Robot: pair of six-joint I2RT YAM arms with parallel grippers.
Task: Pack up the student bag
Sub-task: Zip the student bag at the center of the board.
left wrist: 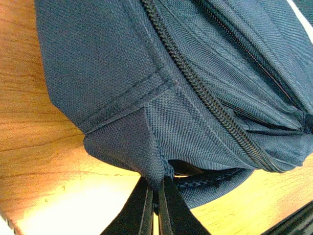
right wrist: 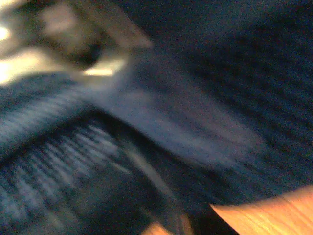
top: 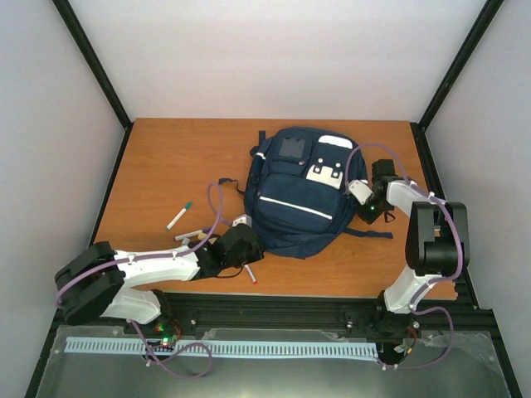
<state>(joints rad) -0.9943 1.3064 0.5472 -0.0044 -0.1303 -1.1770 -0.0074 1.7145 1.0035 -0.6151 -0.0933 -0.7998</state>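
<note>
Orange-brown wood forms the table, and on it, right of centre, lies the student bag, a large navy blue fabric backpack with thin white stripes and white patches, front pockets facing up. Its main zipper runs closed across the left wrist view, with only a dark gap at the near corner.

The black left gripper has its jaws pressed together on a fold of fabric at the bag's near left corner. The right gripper sits against the bag's right side; its wrist view is too blurred to tell whether it is open or holding anything.

Left of the bag, apart from it, lies a slim white marker with a green cap, and a thin red-tipped pen lies by the left arm.

Packing looks barely begun: the arms seem to be steadying the bag to open it. The next move probably calls for the right jaws to find the zipper pull while the left anchors the corner.
</note>
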